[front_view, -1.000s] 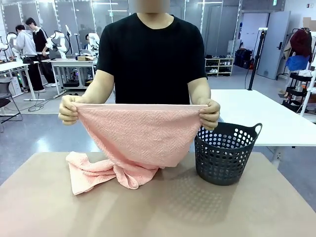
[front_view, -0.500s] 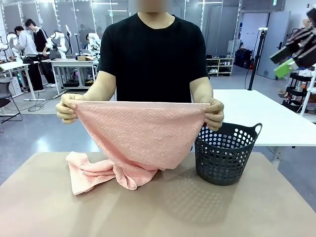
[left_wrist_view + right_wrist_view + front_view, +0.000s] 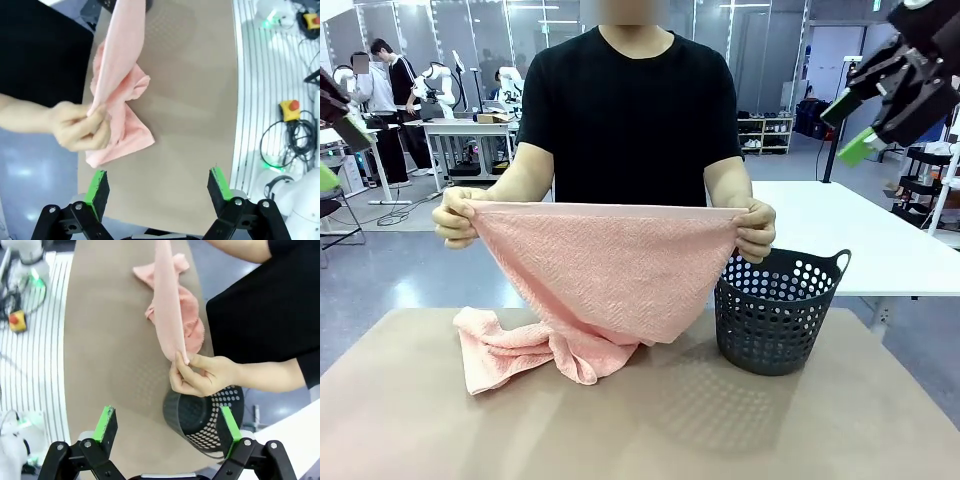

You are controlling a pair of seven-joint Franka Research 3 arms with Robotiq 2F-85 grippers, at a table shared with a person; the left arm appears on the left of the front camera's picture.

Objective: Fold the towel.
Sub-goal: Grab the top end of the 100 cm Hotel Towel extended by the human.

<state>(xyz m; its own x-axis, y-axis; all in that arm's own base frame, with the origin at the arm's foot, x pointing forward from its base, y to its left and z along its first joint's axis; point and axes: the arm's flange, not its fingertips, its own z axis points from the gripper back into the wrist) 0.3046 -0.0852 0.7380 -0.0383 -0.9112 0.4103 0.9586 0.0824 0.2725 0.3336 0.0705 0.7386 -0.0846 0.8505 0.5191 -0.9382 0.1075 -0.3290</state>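
Note:
A person holds the pale pink towel [image 3: 600,265] stretched out by its two top corners, one hand [image 3: 458,218] at each end, above the brown table [image 3: 720,420]. The towel's lower part lies bunched on the table. My right gripper [image 3: 848,128] hangs open, high at the upper right and apart from the towel. At the left edge my left gripper [image 3: 335,150] is partly in view, also high and open. In the left wrist view my left gripper [image 3: 158,189] looks down on the towel [image 3: 120,85] and a hand [image 3: 80,125]. Below my right gripper [image 3: 166,426] are the towel [image 3: 170,315] and the other hand [image 3: 200,375].
A dark perforated basket [image 3: 775,312] stands on the table right of the towel, under the person's hand, and its rim [image 3: 220,432] is well below my right fingers. A white table [image 3: 840,235] stands behind it. Cables and an emergency stop button [image 3: 290,107] lie on a white slatted platform beside the brown table.
My right gripper has come into the front view from the upper right and moved further in. My left gripper has appeared at the left edge. The person keeps the towel stretched out.

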